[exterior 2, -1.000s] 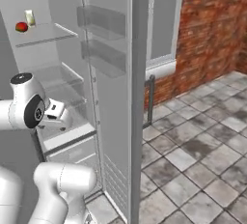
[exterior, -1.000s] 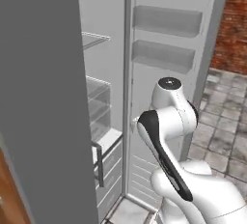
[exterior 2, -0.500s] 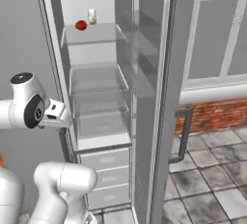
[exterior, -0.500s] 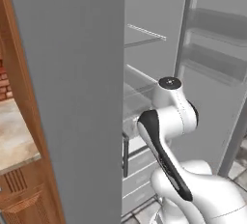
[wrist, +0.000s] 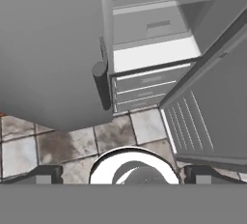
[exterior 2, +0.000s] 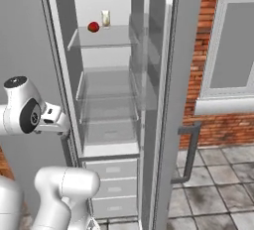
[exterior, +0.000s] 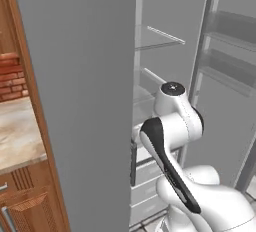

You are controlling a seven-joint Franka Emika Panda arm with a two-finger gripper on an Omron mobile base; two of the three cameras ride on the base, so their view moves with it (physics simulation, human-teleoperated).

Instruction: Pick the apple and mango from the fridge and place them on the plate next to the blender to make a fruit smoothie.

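Base swung since prior frame, fridge (exterior 2: 163, 100) interior now head-on, apple (exterior 2: 93, 27) on top shelf, jaws wide apart, no legible text.

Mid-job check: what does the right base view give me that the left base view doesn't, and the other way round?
Right base view: the apple on the fridge's top shelf beside a pale carton, plus the white drawers, a brick wall and a window. Left base view: a wooden cabinet with its countertop left of the fridge. Both: the open fridge with clear shelves, and the arm in front of it.
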